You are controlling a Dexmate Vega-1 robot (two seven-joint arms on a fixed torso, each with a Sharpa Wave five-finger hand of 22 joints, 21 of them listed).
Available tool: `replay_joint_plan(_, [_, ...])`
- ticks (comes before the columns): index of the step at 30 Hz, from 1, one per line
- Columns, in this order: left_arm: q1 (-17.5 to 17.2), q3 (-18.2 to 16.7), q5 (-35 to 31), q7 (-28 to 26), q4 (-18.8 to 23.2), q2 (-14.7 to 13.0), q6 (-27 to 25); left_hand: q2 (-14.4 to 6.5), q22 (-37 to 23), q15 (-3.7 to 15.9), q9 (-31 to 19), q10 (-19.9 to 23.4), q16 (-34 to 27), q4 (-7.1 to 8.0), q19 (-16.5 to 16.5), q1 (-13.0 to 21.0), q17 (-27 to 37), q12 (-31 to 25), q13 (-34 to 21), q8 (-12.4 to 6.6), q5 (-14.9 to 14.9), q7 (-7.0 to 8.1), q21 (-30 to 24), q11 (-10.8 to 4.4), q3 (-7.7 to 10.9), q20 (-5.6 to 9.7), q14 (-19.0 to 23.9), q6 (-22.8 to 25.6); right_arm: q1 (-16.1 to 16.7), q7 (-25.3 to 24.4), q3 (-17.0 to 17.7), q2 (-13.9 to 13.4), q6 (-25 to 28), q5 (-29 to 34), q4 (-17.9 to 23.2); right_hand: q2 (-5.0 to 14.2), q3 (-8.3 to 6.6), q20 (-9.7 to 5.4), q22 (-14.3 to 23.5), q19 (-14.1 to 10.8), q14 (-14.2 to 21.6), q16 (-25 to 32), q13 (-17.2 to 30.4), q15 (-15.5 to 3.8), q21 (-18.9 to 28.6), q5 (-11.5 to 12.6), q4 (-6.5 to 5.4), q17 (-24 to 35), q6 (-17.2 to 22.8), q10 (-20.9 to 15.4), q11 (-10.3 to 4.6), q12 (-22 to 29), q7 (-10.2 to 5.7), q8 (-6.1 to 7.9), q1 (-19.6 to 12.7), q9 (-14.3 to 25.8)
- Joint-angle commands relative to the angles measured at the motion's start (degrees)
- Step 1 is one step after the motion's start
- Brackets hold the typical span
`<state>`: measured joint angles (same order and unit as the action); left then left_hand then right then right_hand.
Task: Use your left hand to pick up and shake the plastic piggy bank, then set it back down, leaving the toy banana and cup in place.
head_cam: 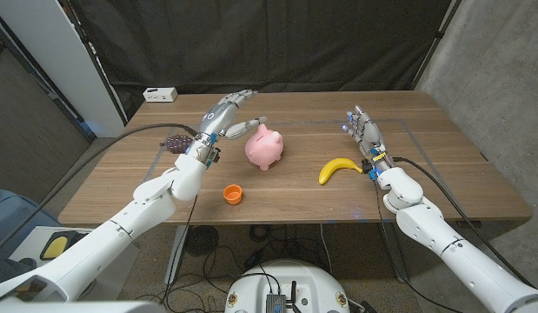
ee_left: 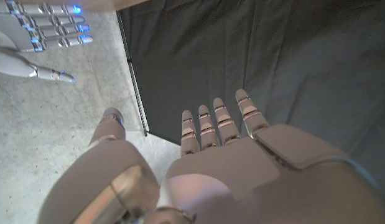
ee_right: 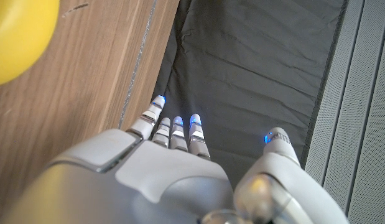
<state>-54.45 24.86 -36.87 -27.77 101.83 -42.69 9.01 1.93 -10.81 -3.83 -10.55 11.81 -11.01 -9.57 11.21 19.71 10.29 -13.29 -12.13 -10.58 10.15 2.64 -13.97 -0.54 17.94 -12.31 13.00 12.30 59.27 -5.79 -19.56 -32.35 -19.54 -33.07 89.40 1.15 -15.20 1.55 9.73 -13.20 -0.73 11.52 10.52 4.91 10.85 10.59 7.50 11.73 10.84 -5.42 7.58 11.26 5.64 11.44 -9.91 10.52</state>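
One pink piggy bank (head_cam: 265, 146) mid-tabletop (head_cam: 295, 187); one banana (head_cam: 338, 168) right of it, one orange cup (head_cam: 233, 194) nearer. Left hand (head_cam: 227, 116) just left of it, fingers spread, empty; right hand (head_cam: 364, 132) far to the right of it, also open and empty.

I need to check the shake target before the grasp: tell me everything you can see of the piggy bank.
The piggy bank is pink, glossy and plastic-looking, with a rounded body, small pointed ears and short legs. It stands upright on the wooden table, near the middle, between the orange cup and the table's far edge. The left hand is open beside it, fingers well above its height; there is no contact.
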Motion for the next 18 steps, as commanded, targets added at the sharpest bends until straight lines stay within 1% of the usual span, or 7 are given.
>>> replay_joint_plan(1, [2.38,2.75,-1.52,13.48,7.9,-4.6,-10.87,2.21,-0.26,-1.2,-0.22,-1.97,0.23,0.15,1.81,0.36,0.26,0.67,-0.42,0.41,-0.26,0.51,-0.61,0.32,-0.55,-0.19,-0.64,-2.68,1.28,-0.97,0.73,-0.44,0.28,-0.23,1.07,0.09,-0.08,0.31,0.21,-0.09,0.34,0.26,0.21,0.48,0.26,0.0,0.13,0.17,0.34,-0.21,0.55,0.15,0.29,-0.18,-0.53,0.17])
replay_joint_plan(4, [3.04,3.48,-2.52,15.95,9.3,-5.28,-13.04,3.03,-0.25,-1.7,-0.24,-2.99,0.41,0.28,2.75,0.36,0.29,0.9,-0.57,0.56,-0.27,0.7,-0.73,0.47,-0.88,-0.2,-1.51,-4.35,1.32,-1.07,0.8,-0.52,0.26,-0.08,1.08,0.13,-0.08,0.38,0.21,-0.12,0.38,0.27,0.21,0.47,0.28,0.0,0.15,0.17,0.35,-0.23,0.56,0.15,0.24,-0.2,-0.57,0.16])
replay_joint_plan(8, [3.39,4.28,-4.34,17.52,10.81,-5.77,-15.73,3.6,-0.25,-1.97,-0.24,-3.71,0.44,0.36,3.5,0.35,0.31,1.05,-0.66,0.5,-0.23,1.42,-0.84,0.5,-1.12,-0.2,-1.98,-5.16,1.25,-1.18,0.85,-0.4,0.16,-0.02,0.94,0.16,-0.07,0.43,0.21,-0.12,0.42,0.28,0.22,0.48,0.28,-0.01,0.16,0.18,0.35,-0.25,0.6,0.16,0.15,-0.22,-0.61,0.16])
replay_joint_plan(10, [3.86,4.72,-4.67,18.86,11.23,-6.05,-16.49,3.96,-0.24,-2.72,-0.23,-3.85,0.44,0.41,4.0,0.33,0.31,1.01,-0.72,0.4,-0.2,1.81,-0.91,0.55,-1.29,-0.2,-2.19,-5.45,1.13,-1.09,0.84,-0.29,0.11,-0.1,0.78,0.18,-0.07,0.45,0.21,-0.11,0.42,0.27,0.22,0.53,0.28,-0.01,0.17,0.18,0.36,-0.37,0.68,0.21,0.13,-0.23,-0.64,0.16])
replay_joint_plan(11, [4.12,5.07,-5.33,19.68,11.58,-6.19,-17.24,4.19,-0.23,-2.98,-0.23,-3.97,0.48,0.44,4.28,0.31,0.31,1.0,-0.75,0.31,-0.18,2.05,-0.95,0.6,-1.4,-0.2,-2.4,-5.5,1.05,-1.01,0.82,-0.21,0.03,-0.13,0.64,0.18,-0.07,0.45,0.21,-0.12,0.49,0.29,0.22,0.62,0.29,-0.01,0.18,0.18,0.34,-0.38,0.66,0.21,0.13,-0.24,-0.66,0.16])
replay_joint_plan(14, [4.87,6.09,-6.96,22.24,12.5,-6.43,-19.25,5.04,-0.2,-3.76,-0.18,-4.84,0.42,0.6,5.78,0.21,0.28,1.09,-0.87,0.32,-0.04,3.93,-1.18,1.04,-1.86,-0.2,-2.84,-6.68,0.91,-0.88,0.82,0.17,-0.05,-0.55,0.23,0.2,-0.07,0.51,0.21,-0.18,0.51,0.3,0.22,0.64,0.31,-0.01,0.19,0.17,0.29,-0.41,0.63,0.22,0.09,-0.27,-0.68,0.16])
replay_joint_plan(18, [5.78,7.26,-8.5,24.09,12.67,-6.36,-20.8,5.49,-0.18,-4.29,-0.15,-5.49,0.47,0.67,6.62,0.17,0.27,1.2,-0.91,0.32,0.04,4.25,-1.3,0.99,-2.13,-0.19,-3.21,-7.26,0.71,-0.84,0.68,0.39,-0.23,-0.4,-0.39,0.25,-0.09,0.61,0.21,-0.16,0.5,0.29,0.23,0.65,0.31,-0.01,0.21,0.17,0.27,-0.4,0.63,0.22,0.04,-0.29,-0.75,0.16])
